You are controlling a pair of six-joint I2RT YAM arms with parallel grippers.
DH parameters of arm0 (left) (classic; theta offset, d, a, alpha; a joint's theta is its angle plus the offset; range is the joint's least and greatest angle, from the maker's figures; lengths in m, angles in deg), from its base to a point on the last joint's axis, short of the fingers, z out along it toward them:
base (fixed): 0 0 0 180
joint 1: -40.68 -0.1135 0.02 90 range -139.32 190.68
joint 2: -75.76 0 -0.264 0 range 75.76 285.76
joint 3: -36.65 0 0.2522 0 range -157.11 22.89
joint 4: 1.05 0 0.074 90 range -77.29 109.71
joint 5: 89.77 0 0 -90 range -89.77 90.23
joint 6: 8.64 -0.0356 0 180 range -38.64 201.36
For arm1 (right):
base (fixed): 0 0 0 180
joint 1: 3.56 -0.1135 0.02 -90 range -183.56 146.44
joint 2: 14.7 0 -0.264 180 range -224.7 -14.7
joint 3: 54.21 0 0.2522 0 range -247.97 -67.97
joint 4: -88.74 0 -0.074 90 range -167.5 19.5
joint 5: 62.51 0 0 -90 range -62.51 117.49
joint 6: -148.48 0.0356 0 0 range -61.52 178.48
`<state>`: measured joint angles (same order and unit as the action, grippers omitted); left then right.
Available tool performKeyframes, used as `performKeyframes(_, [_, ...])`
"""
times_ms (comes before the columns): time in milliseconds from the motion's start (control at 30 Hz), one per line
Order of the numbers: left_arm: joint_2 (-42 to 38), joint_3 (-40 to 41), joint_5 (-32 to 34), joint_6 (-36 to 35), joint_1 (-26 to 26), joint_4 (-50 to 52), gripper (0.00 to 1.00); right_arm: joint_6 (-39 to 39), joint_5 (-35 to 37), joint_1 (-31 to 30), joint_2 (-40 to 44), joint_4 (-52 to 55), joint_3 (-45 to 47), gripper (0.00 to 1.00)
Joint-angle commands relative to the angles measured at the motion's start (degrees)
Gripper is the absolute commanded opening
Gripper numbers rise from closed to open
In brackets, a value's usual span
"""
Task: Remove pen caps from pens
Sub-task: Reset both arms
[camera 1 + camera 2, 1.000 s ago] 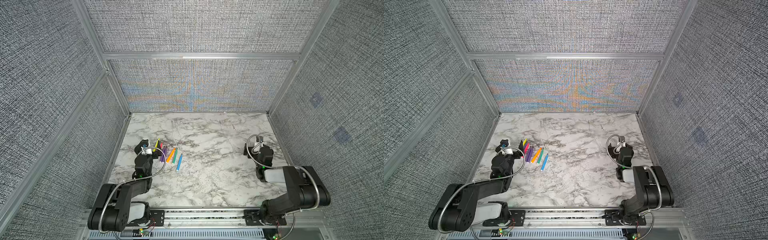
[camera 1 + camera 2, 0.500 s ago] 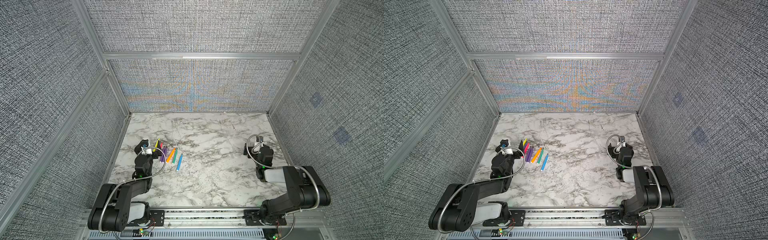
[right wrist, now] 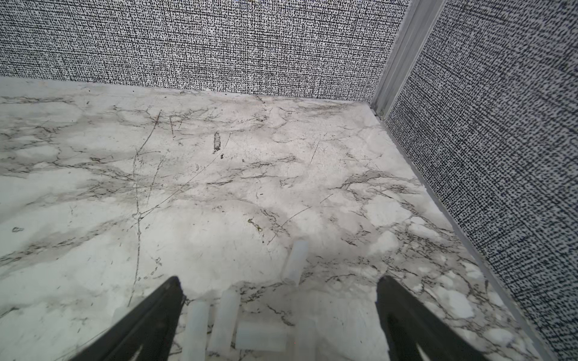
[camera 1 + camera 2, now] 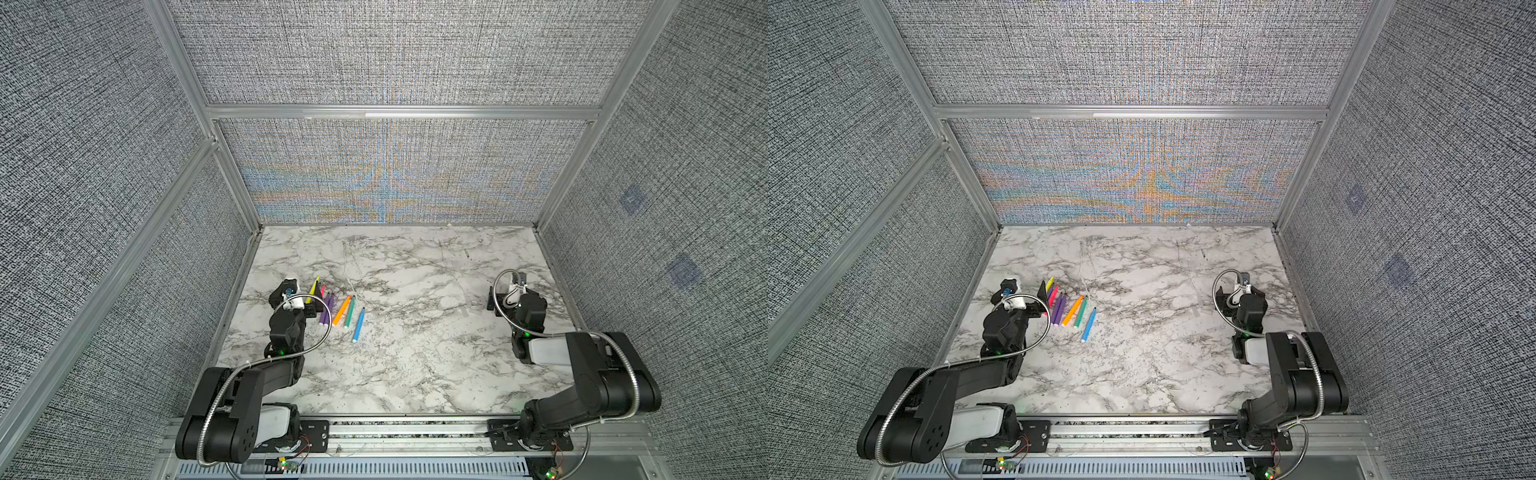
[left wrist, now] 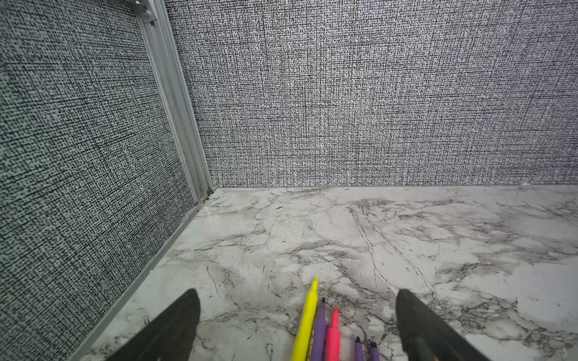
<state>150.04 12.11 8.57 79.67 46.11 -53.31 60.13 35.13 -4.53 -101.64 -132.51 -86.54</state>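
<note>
In a top view, the pens [image 4: 337,312] lie fanned on the marble surface [image 4: 415,357] beside the left arm. Left wrist view: the left claw [image 5: 297,293] spreads wide and empty over bare pen tips. Right wrist view: the right claw [image 3: 280,279] is wide and empty above loose pen caps [image 3: 223,318]. The round, near-invisible caps could roll away if nudged.

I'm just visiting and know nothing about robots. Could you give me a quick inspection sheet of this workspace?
Surface: white marble-patterned tabletop, faintly scratched.
Job's things: bright felt-tip pens in a row by the left tool, visible tips bare; several clear plastic caps loose by the right tool.
Clutter: nothing seen.
Tools: left tool open, empty; right tool open, empty.
Cables: silver flexible conduits loop along both arms.
Surroundings: grey woven fabric walls in aluminium framing.
</note>
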Motion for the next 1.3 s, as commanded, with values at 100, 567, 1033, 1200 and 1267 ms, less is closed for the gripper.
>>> performKeyframes(100, [0.0, -0.2, -0.2, 0.2, -0.1, -2.3, 0.97, 0.5, 0.0, 0.0, 0.2, -1.0, -0.1, 0.99])
performKeyframes(567, [0.0, -0.2, -0.2, 0.2, -0.1, -2.3, 0.97, 0.5, -0.1, 0.0, 0.2, -1.1, -0.1, 0.99])
performKeyframes(1033, [0.0, -0.2, -0.2, 0.2, -0.1, -2.3, 0.97, 0.5, 0.0, 0.0, 0.3, -1.2, 0.0, 0.99])
performKeyframes(1200, [0.0, -0.2, -0.2, 0.1, -0.1, -2.3, 0.97, 0.0, -1.0, 0.0, 0.3, -3.0, 0.9, 0.99])
performKeyframes(1267, [0.0, -0.2, -0.2, 0.1, -0.1, -2.3, 0.97, -0.7, -3.1, 0.0, 1.3, -6.1, 3.1, 0.99])
